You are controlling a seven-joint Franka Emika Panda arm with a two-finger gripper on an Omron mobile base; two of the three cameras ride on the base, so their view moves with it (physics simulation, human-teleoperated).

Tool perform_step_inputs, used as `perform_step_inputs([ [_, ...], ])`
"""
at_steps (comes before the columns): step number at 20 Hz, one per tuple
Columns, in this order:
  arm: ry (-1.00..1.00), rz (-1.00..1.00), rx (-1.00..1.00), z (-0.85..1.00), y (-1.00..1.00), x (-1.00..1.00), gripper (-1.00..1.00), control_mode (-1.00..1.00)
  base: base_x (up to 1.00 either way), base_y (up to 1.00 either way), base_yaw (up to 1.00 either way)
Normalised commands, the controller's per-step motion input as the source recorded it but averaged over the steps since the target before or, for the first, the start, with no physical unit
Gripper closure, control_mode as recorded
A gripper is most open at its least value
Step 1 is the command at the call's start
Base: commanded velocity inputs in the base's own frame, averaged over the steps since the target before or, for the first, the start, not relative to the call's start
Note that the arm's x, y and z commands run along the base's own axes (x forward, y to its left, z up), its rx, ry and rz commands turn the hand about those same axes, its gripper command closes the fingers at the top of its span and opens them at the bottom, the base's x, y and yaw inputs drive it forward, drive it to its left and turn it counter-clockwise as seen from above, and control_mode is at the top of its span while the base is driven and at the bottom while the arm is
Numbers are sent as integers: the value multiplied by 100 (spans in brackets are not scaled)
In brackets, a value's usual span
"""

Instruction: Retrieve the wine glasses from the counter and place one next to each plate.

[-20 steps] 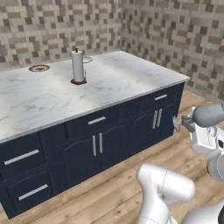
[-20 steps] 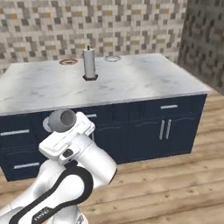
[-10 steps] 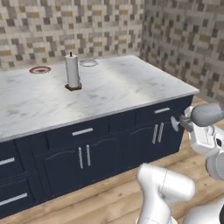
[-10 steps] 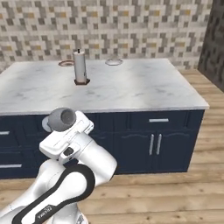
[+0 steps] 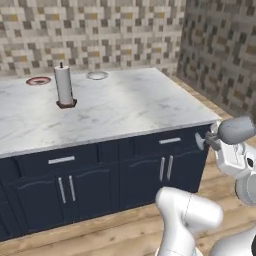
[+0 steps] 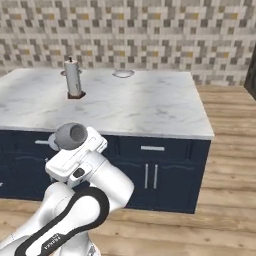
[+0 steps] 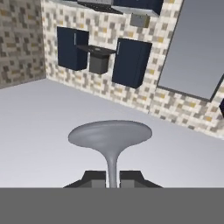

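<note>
In the hand view my gripper is shut on the thin stem of a clear greyish wine glass, whose round foot spreads out just beyond the fingertips. From the left base view the gripper hangs off the island's right front corner, the glass pointing at the cabinet front. On the far side of the marble island lie the red-rimmed plate and the white plate, the latter also in the right base view. The sink counter and the other glass are out of view.
A paper-towel roll stands upright on the island near the plates. Dark navy drawers and doors face me below the worktop. Wooden floor runs around the island's right end, with tiled walls behind.
The whole picture has shifted: the base has driven along the island toward its right end. The arm keeps its pose, with the glass held in the gripper.
</note>
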Motion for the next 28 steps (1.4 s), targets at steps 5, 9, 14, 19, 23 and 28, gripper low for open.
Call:
perform_step_inputs([
  [5,0,0,0,0,0,0,100,100,31,-100,32],
  [9,0,0,0,0,0,0,100,100,19,-100,28],
  [14,0,0,0,0,0,0,100,100,17,-100,21],
  [19,0,0,0,0,0,0,100,100,23,-100,19],
  [23,0,0,0,0,0,0,100,100,40,-100,22],
  [28,0,0,0,0,0,0,100,100,78,-100,29],
])
